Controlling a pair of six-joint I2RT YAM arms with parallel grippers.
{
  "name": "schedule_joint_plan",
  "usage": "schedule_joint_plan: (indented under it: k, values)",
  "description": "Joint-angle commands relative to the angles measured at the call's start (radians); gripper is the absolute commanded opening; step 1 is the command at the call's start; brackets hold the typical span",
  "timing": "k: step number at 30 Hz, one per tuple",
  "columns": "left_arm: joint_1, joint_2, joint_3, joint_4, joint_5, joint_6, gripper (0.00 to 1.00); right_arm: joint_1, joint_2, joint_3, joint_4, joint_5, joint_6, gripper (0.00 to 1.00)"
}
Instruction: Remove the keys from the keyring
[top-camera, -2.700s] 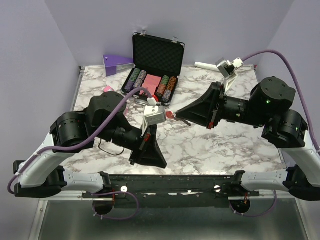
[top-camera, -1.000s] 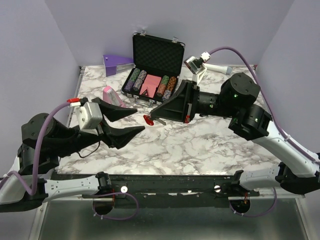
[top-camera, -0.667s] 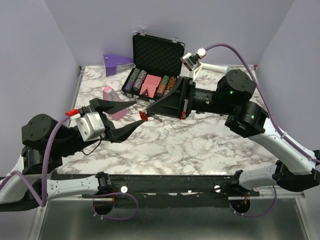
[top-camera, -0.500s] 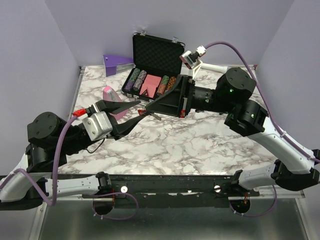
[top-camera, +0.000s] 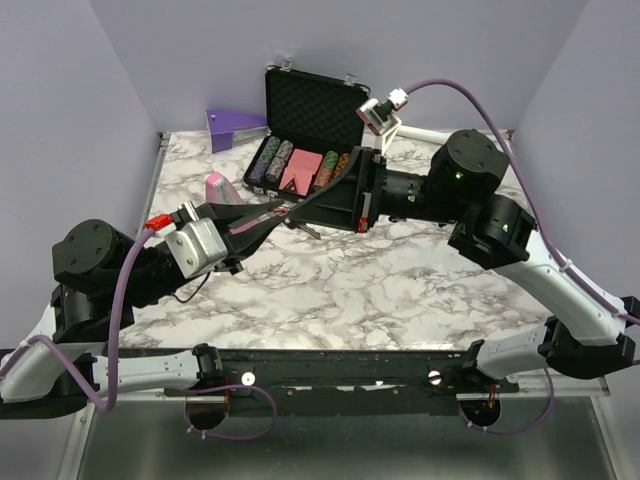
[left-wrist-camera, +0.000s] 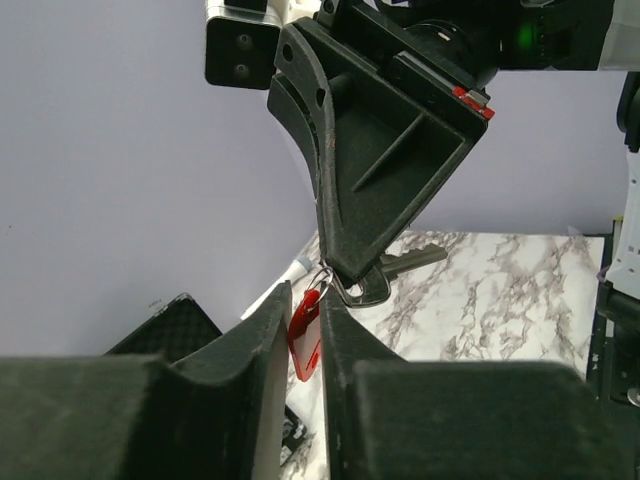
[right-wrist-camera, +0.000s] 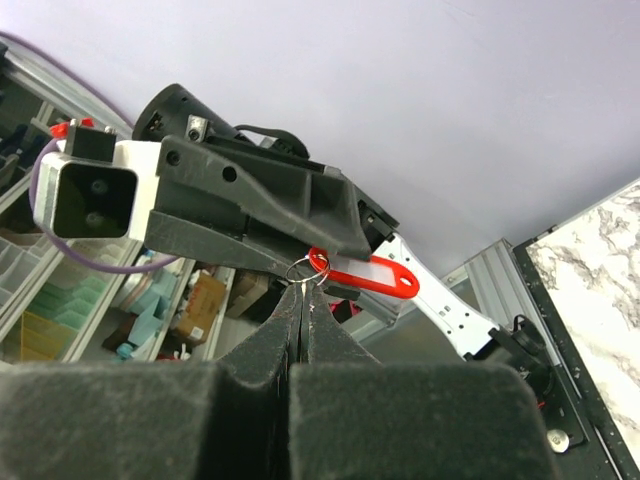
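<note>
The keyring is a red tag (left-wrist-camera: 305, 322) with a small wire ring (left-wrist-camera: 323, 277), held up in the air above the table. In the left wrist view my left gripper (left-wrist-camera: 305, 300) has its fingers closed in on the tag from both sides. My right gripper (left-wrist-camera: 352, 287) is shut on the head of a silvery key (left-wrist-camera: 405, 262) that hangs on the ring. In the right wrist view the right gripper (right-wrist-camera: 305, 297) pinches just below the ring (right-wrist-camera: 304, 268), and the tag (right-wrist-camera: 365, 276) runs under the left fingers (right-wrist-camera: 290, 215). From above, both grippers meet tip to tip (top-camera: 284, 212).
An open black case (top-camera: 315, 105) with poker chip stacks (top-camera: 305, 168) stands at the back. A pink wedge box (top-camera: 222, 190) lies to the left, a purple wedge (top-camera: 235, 127) at the back left, and a white object (top-camera: 430, 135) at the back right.
My left gripper rose and swung right to the tag, then closed its wide-open jaws around it. My right gripper carried the keys left and upward.
</note>
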Motion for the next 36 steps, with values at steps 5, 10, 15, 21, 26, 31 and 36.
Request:
schedule_joint_plan:
  k: [5, 10, 15, 21, 26, 31, 36]
  values:
    - [-0.005, 0.021, 0.030, 0.006, 0.012, 0.002, 0.14, 0.000, 0.033, 0.042, -0.065, 0.015, -0.020, 0.01]
    - [-0.006, 0.035, 0.045, -0.029, 0.030, -0.023, 0.00, -0.001, 0.033, 0.048, -0.070, 0.015, -0.028, 0.01]
    - [-0.006, 0.067, 0.084, -0.095, -0.008, -0.115, 0.00, -0.001, 0.031, 0.046, -0.070, 0.009, -0.042, 0.01]
    - [-0.006, 0.112, 0.153, -0.203, -0.031, -0.205, 0.00, -0.001, 0.039, 0.068, -0.072, -0.023, -0.083, 0.01]
    - [-0.006, 0.169, 0.236, -0.336, -0.051, -0.303, 0.00, -0.001, 0.065, 0.114, -0.098, -0.080, -0.138, 0.01]
    - [-0.006, 0.193, 0.274, -0.407, -0.045, -0.391, 0.00, -0.001, 0.085, 0.134, -0.088, -0.126, -0.161, 0.01]
    - [-0.006, 0.196, 0.279, -0.428, -0.057, -0.445, 0.00, -0.001, 0.096, 0.161, -0.067, -0.139, -0.169, 0.01]
